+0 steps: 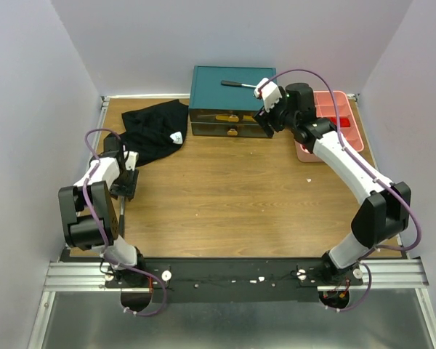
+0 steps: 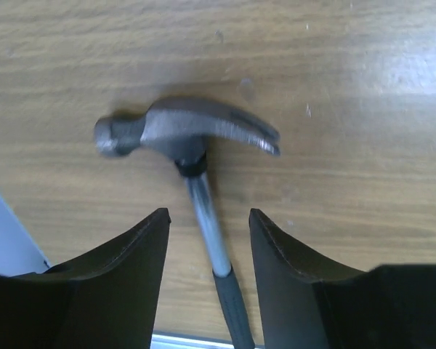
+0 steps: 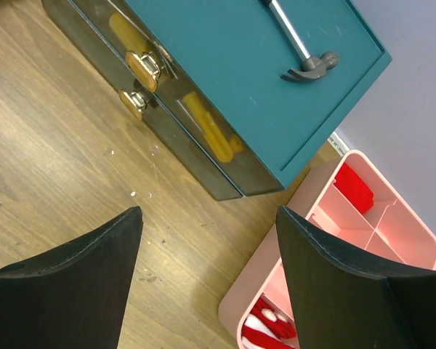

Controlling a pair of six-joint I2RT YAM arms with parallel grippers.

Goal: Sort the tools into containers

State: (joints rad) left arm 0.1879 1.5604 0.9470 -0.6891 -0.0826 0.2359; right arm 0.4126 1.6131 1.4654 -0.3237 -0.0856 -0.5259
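1. Top view: teal cabinet (image 1: 211, 91) sits at 12 o'clock on the table (image 1: 232, 196), and both drawers look closed. One hammer (image 1: 240, 84) lies on the cabinet lid, not in a drawer. Pink tray (image 1: 356, 138) is at 2 o'clock, black cloth (image 1: 156, 131) at 10–11. Left gripper (image 1: 123, 185) is low at 9 o'clock by the table edge. Right gripper (image 1: 265, 116) is off the cabinet's right front corner.
2. Left wrist: second hammer (image 2: 185, 131) lies flat on the wood, head at 12 o'clock of the view, shaft running to 6. Left gripper (image 2: 208, 212) straddles the shaft with jaws parted and a gap showing on both sides. No contact, nothing gripped.
3. Right wrist: right gripper (image 3: 207, 214) is spread wide and empty over bare wood. Cabinet (image 3: 240, 65) and the lid hammer (image 3: 305, 62) are at 12–1 o'clock. Tray (image 3: 414, 233) is at 4–5 o'clock. One compartment holds a red piece (image 3: 352, 185), another holds red-and-white items (image 3: 269, 327). Can't tell what they are.
4. Status, my read: partway.
   - Only two loose tools are visible.
   - Left to do: clamp the shaft and carry the second hammer to a container.
   - The lid hammer likely needs a drawer too.
   - Drawer contents are partly visible: yellow items show through the front.
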